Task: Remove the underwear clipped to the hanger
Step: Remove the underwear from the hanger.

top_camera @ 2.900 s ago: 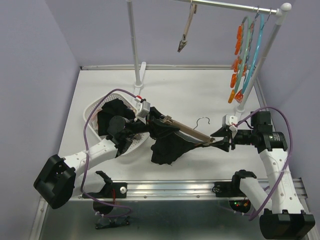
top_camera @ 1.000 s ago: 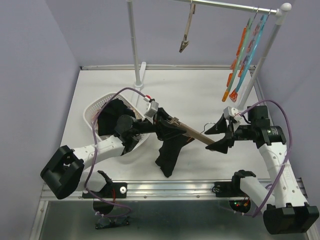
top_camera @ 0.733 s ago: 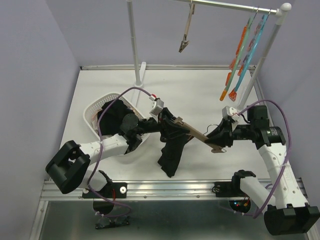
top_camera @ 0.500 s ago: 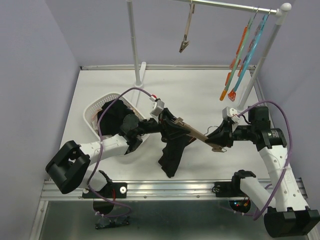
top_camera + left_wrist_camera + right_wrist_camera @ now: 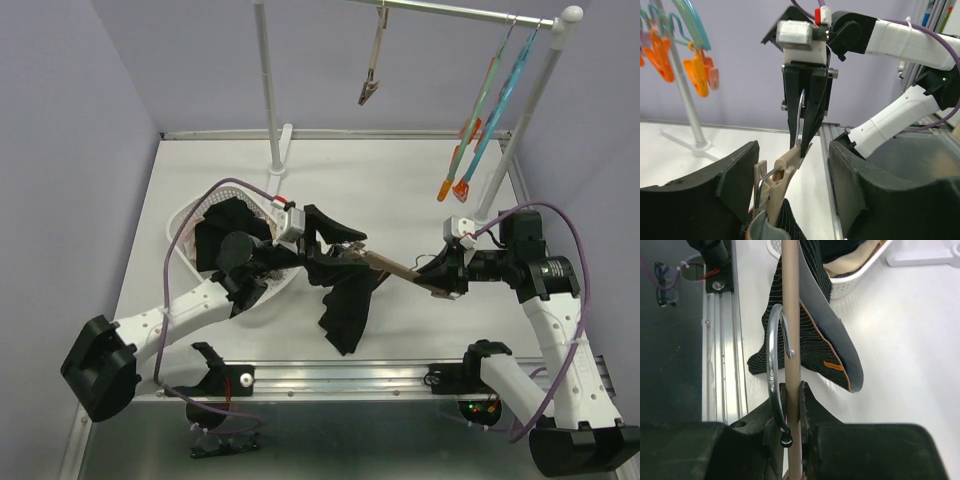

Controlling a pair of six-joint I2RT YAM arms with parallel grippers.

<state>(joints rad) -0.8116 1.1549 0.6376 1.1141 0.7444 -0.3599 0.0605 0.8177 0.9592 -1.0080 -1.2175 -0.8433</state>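
A tan wooden hanger (image 5: 395, 267) is held tilted above the table. My right gripper (image 5: 438, 277) is shut on its bar (image 5: 791, 340), next to the metal hook (image 5: 773, 365). A black pinstriped underwear (image 5: 345, 305) with a grey waistband (image 5: 835, 345) hangs from the hanger's clip (image 5: 776, 182). My left gripper (image 5: 333, 245) is open, with its jaws spread wide on either side of that clip (image 5: 792, 150) and not touching it. The right gripper also shows in the left wrist view (image 5: 805, 110).
A white basket (image 5: 185, 215) at the left holds black garments (image 5: 225, 235). A rack post (image 5: 268, 90) stands at the back. From its rail hang a clip hanger (image 5: 370, 70) and coloured hangers (image 5: 480, 110). A metal rail (image 5: 350, 375) runs along the near edge.
My left gripper has drawn back a little to the left and its jaws now stand open around the clip. The right gripper still holds the hanger. The coloured hangers swing.
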